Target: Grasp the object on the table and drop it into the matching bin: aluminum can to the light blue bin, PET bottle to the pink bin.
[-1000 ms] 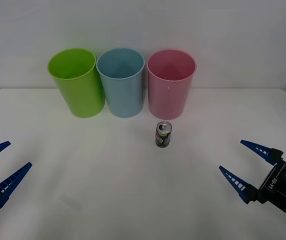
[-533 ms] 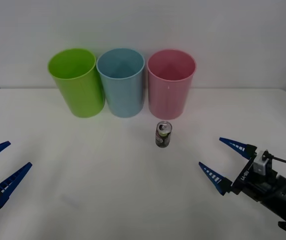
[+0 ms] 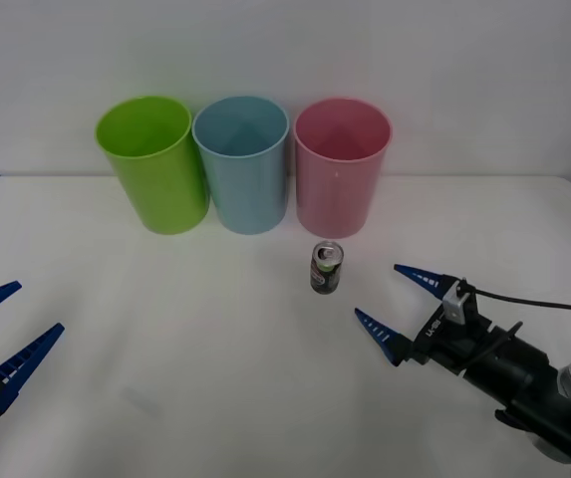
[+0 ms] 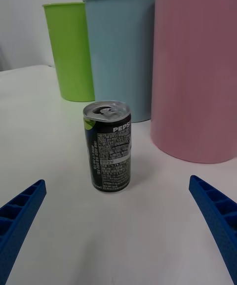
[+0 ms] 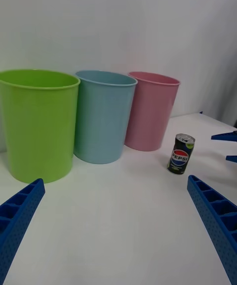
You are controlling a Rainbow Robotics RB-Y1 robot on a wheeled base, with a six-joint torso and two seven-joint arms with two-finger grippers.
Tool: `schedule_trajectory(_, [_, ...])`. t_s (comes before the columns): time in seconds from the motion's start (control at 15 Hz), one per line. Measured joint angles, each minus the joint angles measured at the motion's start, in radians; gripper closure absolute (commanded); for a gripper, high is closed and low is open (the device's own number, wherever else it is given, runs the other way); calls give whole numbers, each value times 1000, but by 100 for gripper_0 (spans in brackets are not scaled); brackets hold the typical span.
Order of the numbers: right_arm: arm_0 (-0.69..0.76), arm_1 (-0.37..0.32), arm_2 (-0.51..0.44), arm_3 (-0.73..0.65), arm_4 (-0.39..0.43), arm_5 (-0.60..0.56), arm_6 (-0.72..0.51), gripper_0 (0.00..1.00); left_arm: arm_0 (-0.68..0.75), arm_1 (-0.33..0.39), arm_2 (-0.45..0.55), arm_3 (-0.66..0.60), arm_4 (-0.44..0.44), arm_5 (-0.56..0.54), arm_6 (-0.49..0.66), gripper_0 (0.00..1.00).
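Observation:
A small dark aluminum can with a silver top stands upright on the white table, just in front of the pink bin. The light blue bin stands left of the pink one. My right gripper is open, low over the table a short way right of the can and pointing at it. At the table's left front edge my left gripper rests open, far from the can.
A lime green bin stands left of the blue one; the three bins form a row at the back. Bare tabletop lies between the can and both grippers.
My right gripper has travelled left and forward across the table toward the can, staying open. The left gripper and the can have not moved.

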Motion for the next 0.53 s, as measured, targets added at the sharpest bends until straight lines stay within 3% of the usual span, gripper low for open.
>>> schedule_trajectory(0.53, [-93,62,3,94,77,35,2,0,0,0,0,0,0,0,0,0])
